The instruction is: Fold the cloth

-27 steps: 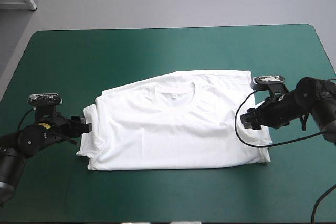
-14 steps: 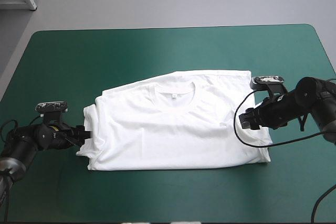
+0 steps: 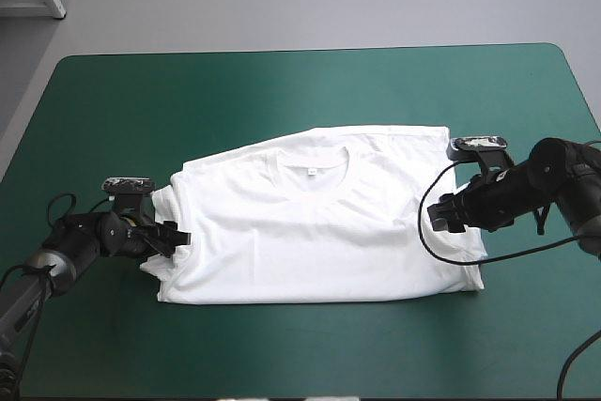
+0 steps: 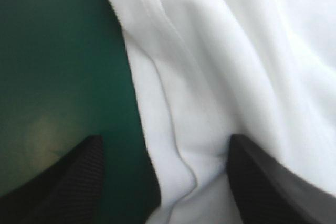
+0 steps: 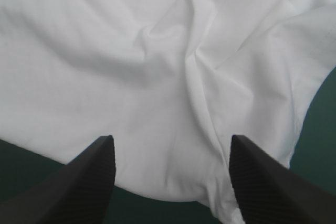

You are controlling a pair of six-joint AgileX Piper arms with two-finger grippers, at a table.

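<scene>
Straddling an edge of the T-shirt (image 3: 319, 223), left gripper (image 4: 165, 138) gapes; right gripper (image 5: 170, 137) gapes well above the T-shirt.

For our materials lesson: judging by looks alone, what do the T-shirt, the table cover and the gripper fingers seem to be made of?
T-shirt: soft white knit, likely cotton; it creases and drapes.
Cover: smooth teal-green sheet with a soft sheen, perhaps rubber or vinyl.
Fingers: black, finely textured, probably rubber or plastic.

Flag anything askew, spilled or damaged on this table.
Nothing is spilled or damaged. The T-shirt lies slightly askew, and its edge is bunched in loose folds by the left gripper.
</scene>
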